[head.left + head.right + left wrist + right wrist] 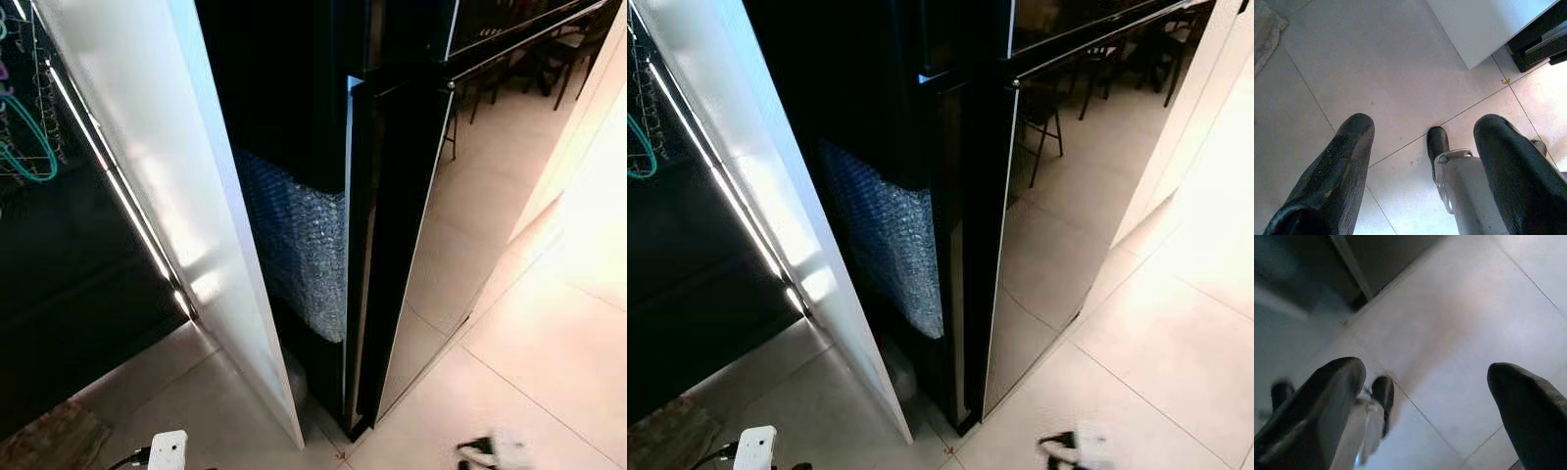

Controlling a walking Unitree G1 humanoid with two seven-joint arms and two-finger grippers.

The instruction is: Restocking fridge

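Note:
A tall black glossy fridge (402, 196) stands before me, its shiny door (1058, 196) mirroring chairs and floor tiles. Bubble wrap (294, 245) covers part of its dark side, in the gap beside a tall white panel (167, 176). Both arms hang low over the tiled floor. In the left wrist view, my left gripper (1425, 125) is open with nothing between its fingers (1342, 161). My right gripper (1425, 367) is also open and empty above the tiles. I see no items for stocking.
A dark unit with a lit strip (118, 196) and a wire rack with teal hangers (24, 147) stands at the left. A rug corner (49, 441) lies at the lower left. Pale tiled floor (549, 343) spreads to the right. My own silver leg (1464, 186) shows below the left gripper.

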